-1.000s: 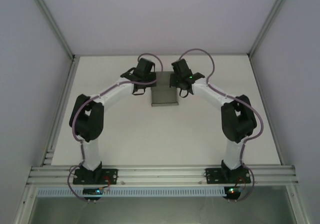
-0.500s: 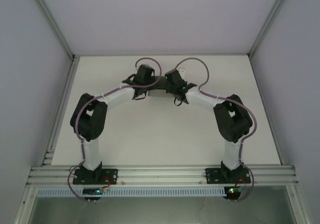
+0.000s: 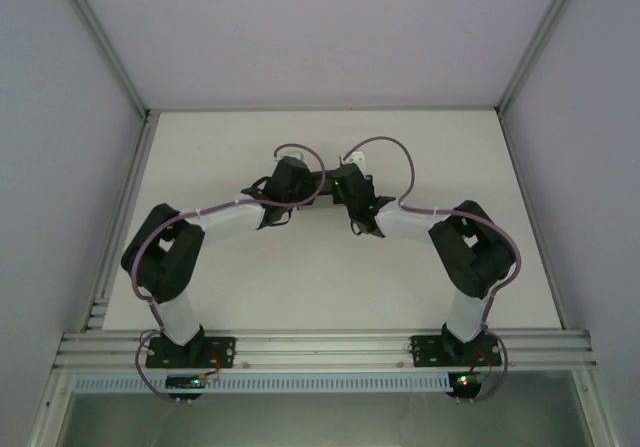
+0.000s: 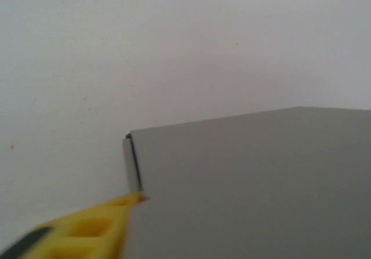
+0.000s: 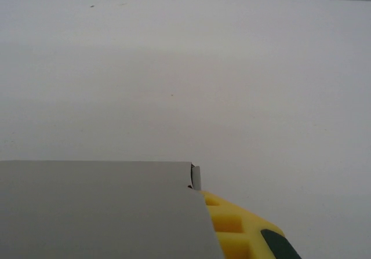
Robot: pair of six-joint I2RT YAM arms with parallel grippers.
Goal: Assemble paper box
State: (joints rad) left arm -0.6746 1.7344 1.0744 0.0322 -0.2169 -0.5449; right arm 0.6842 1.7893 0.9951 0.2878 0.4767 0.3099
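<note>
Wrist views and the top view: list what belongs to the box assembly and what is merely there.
Job in hand:
- grey paper box
- left tool
- right tool

Merely there:
- white table
- aluminium rail
- enclosure wall

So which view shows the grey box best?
Left wrist: the box spreads across the lower right, corner and seam sharp. Right wrist shows a smaller panel and corner; the top view is too distant.
</note>
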